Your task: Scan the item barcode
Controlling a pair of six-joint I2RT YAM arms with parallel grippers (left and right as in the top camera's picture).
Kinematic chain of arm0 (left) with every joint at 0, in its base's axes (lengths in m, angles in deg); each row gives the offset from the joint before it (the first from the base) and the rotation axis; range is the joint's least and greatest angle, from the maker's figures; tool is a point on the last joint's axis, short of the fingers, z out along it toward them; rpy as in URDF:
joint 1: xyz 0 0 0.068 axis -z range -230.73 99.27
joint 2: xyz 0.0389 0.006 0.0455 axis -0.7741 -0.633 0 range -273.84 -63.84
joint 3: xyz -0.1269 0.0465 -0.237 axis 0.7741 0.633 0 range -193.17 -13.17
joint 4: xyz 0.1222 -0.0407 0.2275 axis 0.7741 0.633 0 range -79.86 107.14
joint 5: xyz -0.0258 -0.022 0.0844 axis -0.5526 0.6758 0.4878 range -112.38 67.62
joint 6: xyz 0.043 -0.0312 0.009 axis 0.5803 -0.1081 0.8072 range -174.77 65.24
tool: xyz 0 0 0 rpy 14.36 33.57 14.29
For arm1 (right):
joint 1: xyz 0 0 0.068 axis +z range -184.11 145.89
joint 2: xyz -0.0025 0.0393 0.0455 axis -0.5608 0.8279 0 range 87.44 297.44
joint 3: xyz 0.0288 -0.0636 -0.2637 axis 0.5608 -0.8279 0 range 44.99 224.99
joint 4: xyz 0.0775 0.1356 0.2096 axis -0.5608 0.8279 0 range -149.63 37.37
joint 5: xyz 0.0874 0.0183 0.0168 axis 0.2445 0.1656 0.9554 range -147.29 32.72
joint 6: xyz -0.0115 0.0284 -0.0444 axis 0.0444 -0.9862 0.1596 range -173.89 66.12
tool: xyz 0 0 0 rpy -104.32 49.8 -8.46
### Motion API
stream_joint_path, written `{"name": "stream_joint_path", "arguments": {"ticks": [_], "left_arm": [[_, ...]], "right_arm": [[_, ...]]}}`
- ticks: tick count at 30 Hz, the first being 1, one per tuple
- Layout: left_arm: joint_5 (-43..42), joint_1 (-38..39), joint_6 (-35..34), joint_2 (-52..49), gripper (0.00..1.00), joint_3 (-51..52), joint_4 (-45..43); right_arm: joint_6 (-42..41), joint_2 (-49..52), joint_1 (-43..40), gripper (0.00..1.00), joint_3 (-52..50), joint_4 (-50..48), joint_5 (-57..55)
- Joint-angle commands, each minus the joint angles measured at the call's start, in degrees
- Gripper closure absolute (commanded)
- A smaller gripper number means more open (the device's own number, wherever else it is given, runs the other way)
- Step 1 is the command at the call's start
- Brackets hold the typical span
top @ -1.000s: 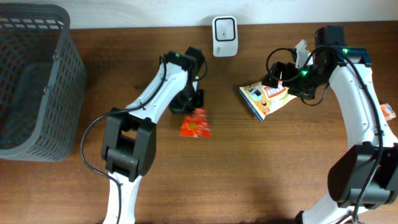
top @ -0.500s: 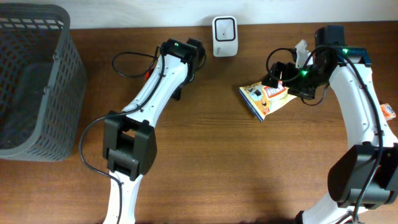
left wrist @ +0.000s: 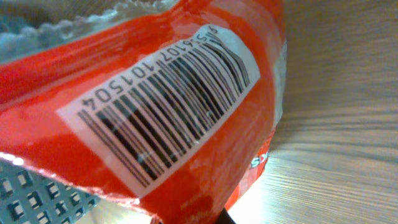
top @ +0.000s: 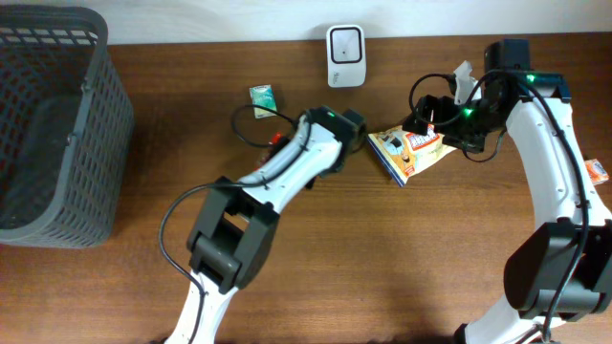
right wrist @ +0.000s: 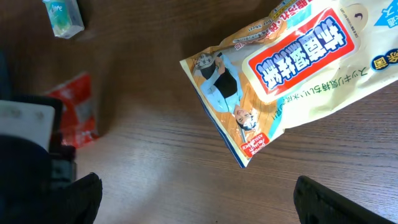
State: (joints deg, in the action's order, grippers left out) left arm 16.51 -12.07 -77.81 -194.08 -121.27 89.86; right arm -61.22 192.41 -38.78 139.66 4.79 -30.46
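1. Surface and room. You worked at a dark brown wooden table [top: 402, 258] with visible grain, and a strip of pale wall [top: 191, 19] ran along its far edge. A grey slatted basket [top: 110, 115] stood at the far left. A white scanner [top: 344, 43] sat at the far edge near the middle. A small green packet [top: 261, 96] lay flat to the left of it.

2. Left arm. The left gripper [top: 290, 143] was pressed together on the red packet [left wrist: 56, 87]. The packet hung tilted above the wood, so close to the wrist camera that it filled most of that view. Its white barcode [left wrist: 168, 115] label faced the lens, running diagonally, with the digits readable along the upper edge. From overhead you saw only a sliver of red beside the arm, between the green packet and the snack bag [right wrist: 292, 68], nearer to you than the scanner and apart from it.

3. Right arm. The right gripper [right wrist: 199, 205] stood spread wide, with one finger at each lower corner of its wrist view. The yellow snack bag lay flat on the table ahead of the fingers, and no contact showed.
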Motion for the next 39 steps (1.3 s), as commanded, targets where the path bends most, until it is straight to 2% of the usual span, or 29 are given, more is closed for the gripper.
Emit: {"name": "stream_joint_path", "arguments": {"ticks": [1,3,11,14,15,18,21,22,27,28,29,30,35,38,39], "left_arm": [[-4.7,3.2,-2.2,-0.4,0.97,0.2,-1.7],[-8.3,4.5,-2.2,-0.4,0.93,0.2,-2.4],[-24.9,7.7,-2.2,-0.4,0.96,0.2,-3.0],[-27.6,7.7,-2.2,-0.4,0.96,-0.4,-2.3],[-28.8,7.5,-2.2,-0.4,0.91,-2.1,-1.2],[-32.3,6.5,-2.1,-0.4,0.87,-8.9,3.3],[-36.5,5.0,1.6,-0.3,0.58,-19.9,9.5],[-37.0,4.7,2.3,-0.3,0.52,-22.2,10.8],[-37.0,1.2,3.1,-0.3,0.49,-34.9,17.0],[-37.0,-0.2,3.6,-0.3,0.4,-36.9,17.0],[-37.0,-1.8,3.6,-0.2,0.07,-38.4,17.0],[-37.0,-3.2,3.6,-0.2,0.01,-39.2,17.0],[-34.9,-12.3,3.2,-0.2,0.01,-38.8,17.0],[-29.2,-17.9,0.0,-0.2,0.01,-37.7,17.0],[-28.5,-19.6,-1.0,-0.2,0.01,-37.0,16.8]], "right_arm": [[0.5,0.4,0.2,0.02,-0.1,0.0,-0.5],[0.5,0.4,0.2,0.02,-0.1,0.0,-0.5],[0.5,0.4,0.2,0.02,-0.1,0.0,-0.5],[0.5,0.4,0.2,0.02,-0.1,0.0,-0.5],[0.5,0.4,0.2,0.01,-0.1,0.0,-0.5],[0.5,0.4,0.2,0.02,-0.1,0.0,-0.5],[0.5,0.4,0.2,0.02,-0.1,-0.1,-0.5],[0.5,0.4,0.2,0.02,-0.1,-0.1,-0.5],[0.5,0.4,0.2,0.02,-0.1,2.3,0.3],[0.5,0.4,0.2,0.02,-0.1,2.9,1.9],[0.5,0.4,0.4,0.02,-0.3,3.4,3.8],[0.5,0.4,0.7,0.02,-0.4,3.9,5.1],[1.1,0.4,6.0,0.02,-3.2,5.1,4.9],[0.5,0.4,11.3,0.02,-7.7,0.9,4.0],[-2.9,0.4,13.0,0.02,-9.8,-1.6,3.7]]}}
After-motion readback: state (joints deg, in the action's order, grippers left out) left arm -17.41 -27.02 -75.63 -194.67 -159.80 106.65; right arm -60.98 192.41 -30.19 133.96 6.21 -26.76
